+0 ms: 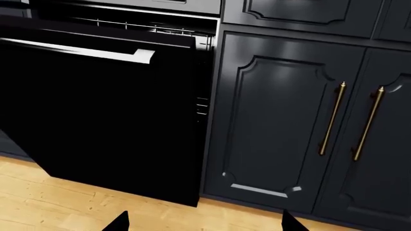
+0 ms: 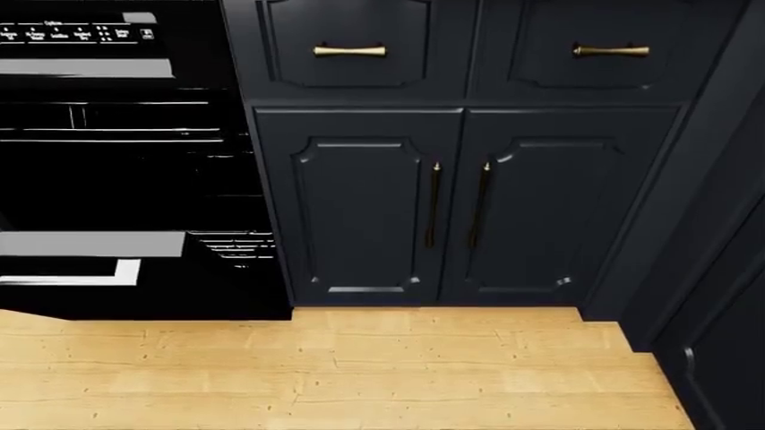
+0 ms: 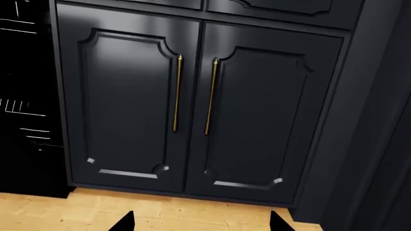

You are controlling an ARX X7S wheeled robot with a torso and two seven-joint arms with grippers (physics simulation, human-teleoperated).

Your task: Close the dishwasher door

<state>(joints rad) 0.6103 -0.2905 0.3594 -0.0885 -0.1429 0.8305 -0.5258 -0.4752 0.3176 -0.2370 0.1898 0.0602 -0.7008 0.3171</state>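
- Door (image 1: 96, 120) ajar, tilted out from the top, rack wires showing in the gap above; left of the navy cabinets (image 1: 289, 120), not yet shut.
- Left tool (image 1: 204, 222) and right tool (image 3: 201, 221): tips spread wide, empty, low, clear of the door.
- Head view alone shows label strip (image 2: 78, 34); left wrist alone shows handle (image 1: 90, 52) clearly.

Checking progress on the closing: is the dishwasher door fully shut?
No, the dishwasher door tilts outward, leaving the rack visible above it.

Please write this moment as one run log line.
dishwasher door: partly open | left tool: open, not touching | right tool: open, facing cabinet doors
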